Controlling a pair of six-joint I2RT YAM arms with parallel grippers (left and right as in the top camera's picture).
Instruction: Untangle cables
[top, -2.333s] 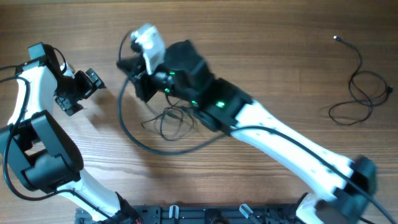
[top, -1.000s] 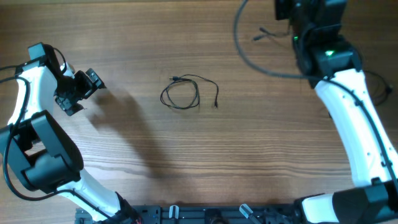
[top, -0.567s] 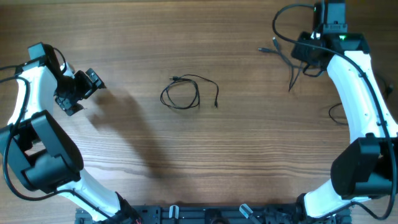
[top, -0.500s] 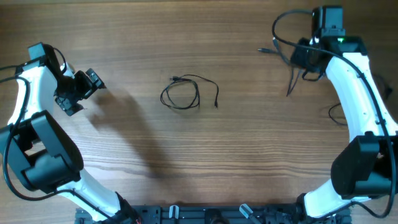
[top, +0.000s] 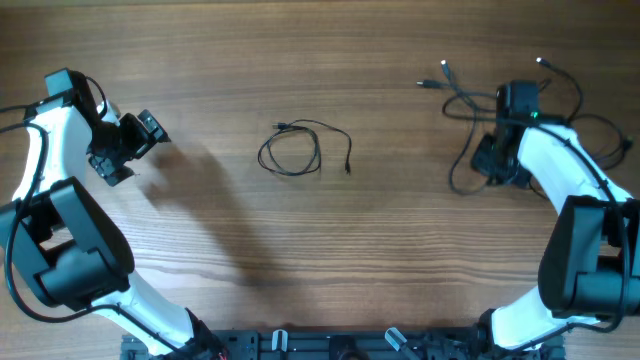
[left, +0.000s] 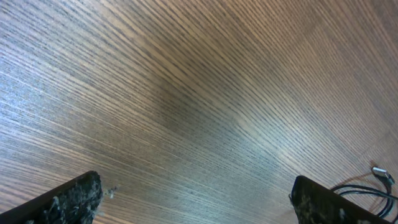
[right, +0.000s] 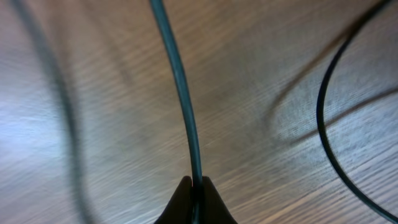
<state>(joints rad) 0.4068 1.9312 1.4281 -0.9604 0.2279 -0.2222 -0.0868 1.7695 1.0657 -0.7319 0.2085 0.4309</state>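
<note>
— Where are the cables?
— One coiled cable (top: 300, 152) lies alone at the middle of the table (top: 400, 250); the other cables (top: 462, 95) sprawl near the right edge, beside my right arm.
— And the grippers?
— My right gripper (right: 194, 190) is pinched tight on a black strand (right: 180, 87), seemingly from that bunch; the left gripper (left: 196, 196) hovers splayed wide, holding nothing, well apart from the coil.

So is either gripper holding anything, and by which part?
Right gripper pinches a cable along its cord, no plug visible there; left gripper is open, empty.
</note>
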